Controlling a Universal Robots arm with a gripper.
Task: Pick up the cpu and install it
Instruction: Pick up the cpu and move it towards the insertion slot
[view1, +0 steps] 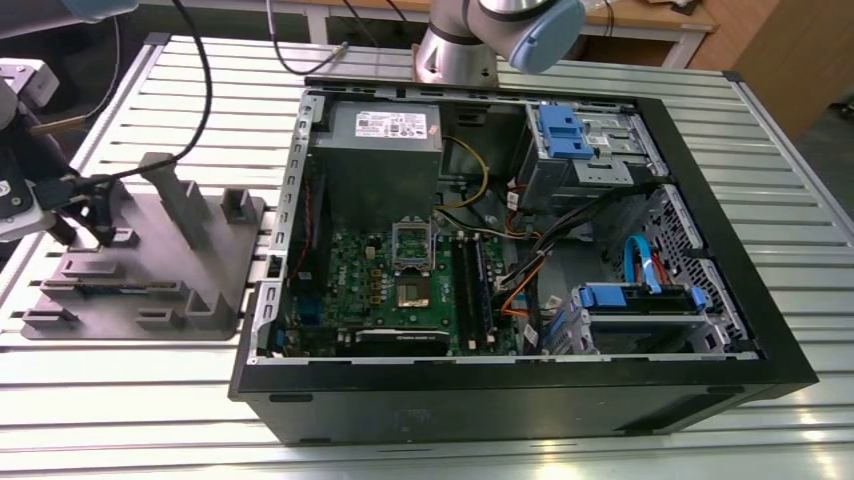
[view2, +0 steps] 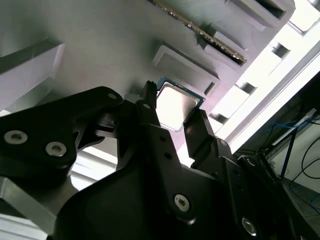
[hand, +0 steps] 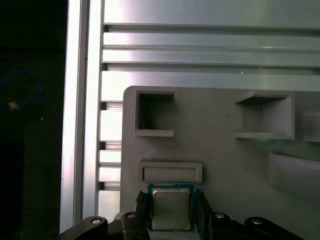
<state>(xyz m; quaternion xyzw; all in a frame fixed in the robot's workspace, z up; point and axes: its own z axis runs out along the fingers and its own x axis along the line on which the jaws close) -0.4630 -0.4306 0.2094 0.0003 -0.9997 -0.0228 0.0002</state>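
Gripping the small, thin, square silver-topped cpu (hand: 171, 209) by two opposite edges, the black gripper (view2: 174, 103) is open about the chip's width at the grey plastic tray (view1: 200, 290), nine o'clock of the open black case (view1: 534, 405). The chip is likely light, stiff, slippery and fragile-faced.

Near the picture's edge in the first wrist view, the cpu (hand: 171, 210) is whole, and though the hand (hand: 171, 196) is cropped, its fingers can be seen clasping the chip's sides. In the second wrist view the hand's black body covers a corner of the cpu, and the grey tray (view2: 100, 45) runs out of frame. In the exterior view the arm (view1: 527, 25) is chopped by the top edge and its wrist (view1: 16, 150) is sliced by the exterior view's left edge. Whatever lies under the hand there is too small to make out. Inside the case (view1: 534, 395), cables (view1: 534, 250) hide part of the board (view1: 360, 270).
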